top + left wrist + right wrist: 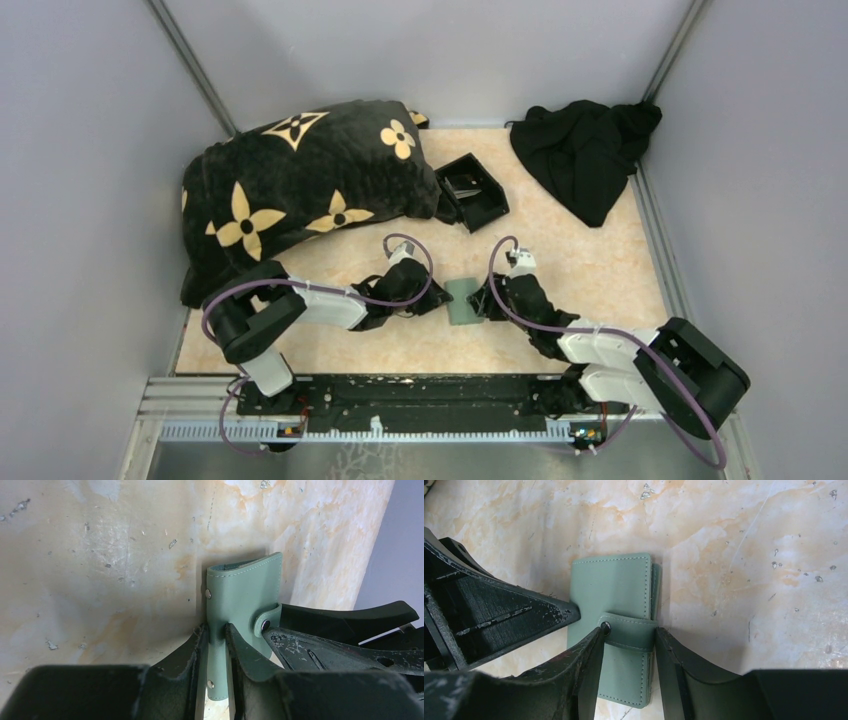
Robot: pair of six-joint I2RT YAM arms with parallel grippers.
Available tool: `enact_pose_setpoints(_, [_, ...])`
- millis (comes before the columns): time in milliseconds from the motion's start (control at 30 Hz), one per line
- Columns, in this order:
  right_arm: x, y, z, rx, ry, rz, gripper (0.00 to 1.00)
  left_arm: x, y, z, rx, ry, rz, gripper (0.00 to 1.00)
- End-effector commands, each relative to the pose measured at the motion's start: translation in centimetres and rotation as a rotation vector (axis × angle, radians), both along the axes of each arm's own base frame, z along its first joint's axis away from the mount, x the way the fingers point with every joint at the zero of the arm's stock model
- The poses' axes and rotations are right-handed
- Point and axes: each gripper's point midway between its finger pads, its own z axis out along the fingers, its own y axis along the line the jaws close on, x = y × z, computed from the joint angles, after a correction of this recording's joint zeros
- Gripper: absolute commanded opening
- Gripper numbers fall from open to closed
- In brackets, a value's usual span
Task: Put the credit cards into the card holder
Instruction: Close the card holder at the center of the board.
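Step in hand looks like getting the strap undone so the card holder (pixel 609 587) can open. My take: the right gripper (pixel 629 633) should pull the strap (pixel 267 620) up and off its snap (pixel 606 626), not drag it sideways. The left gripper (pixel 216 628) has to clamp hard enough that the whole thing doesn't just tag along. Short, firm tug, since the leather looks floppy and will likely twist if the pull is off-axis.

Right gripper: fingers about halfway apart, straddling the strap. One tip sits at the snap, the other at the fold where the strap wraps round the edge. They seem to touch both ends, but I honestly can't tell if it's squeezing yet.

Left gripper: narrow, pinched on the holder's opposite long edge, with the green leather running right between the fingers.

The holder itself is on the table (pixel 734 555), about mid-table between the two grippers, strap fastened. Can't tell if the pinched edge is lifted a bit.

Further back there's a black box (pixel 475 195) with something pale in it. Could be the cards, too small to say. A flowered pillow (pixel 300 175) is just beside it, and a black cloth (pixel 585 150) sits in the far right corner.
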Motion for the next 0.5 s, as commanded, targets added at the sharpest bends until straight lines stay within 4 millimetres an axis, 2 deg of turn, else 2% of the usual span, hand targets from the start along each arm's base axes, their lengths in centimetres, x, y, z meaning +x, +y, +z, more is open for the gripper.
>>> enact_pose_setpoints(0, [-3.1, -0.3, -2.6, -0.046, 0.132, 0.058, 0.43, -2.4, 2.9, -4.8, 0.175, 0.104, -0.031, 0.25])
enact_pose_setpoints(467, [-1.8, -0.5, -3.4, 0.048, 0.157, 0.01, 0.44, -2.7, 3.4, -5.7, 0.209, 0.116, -0.041, 0.25])
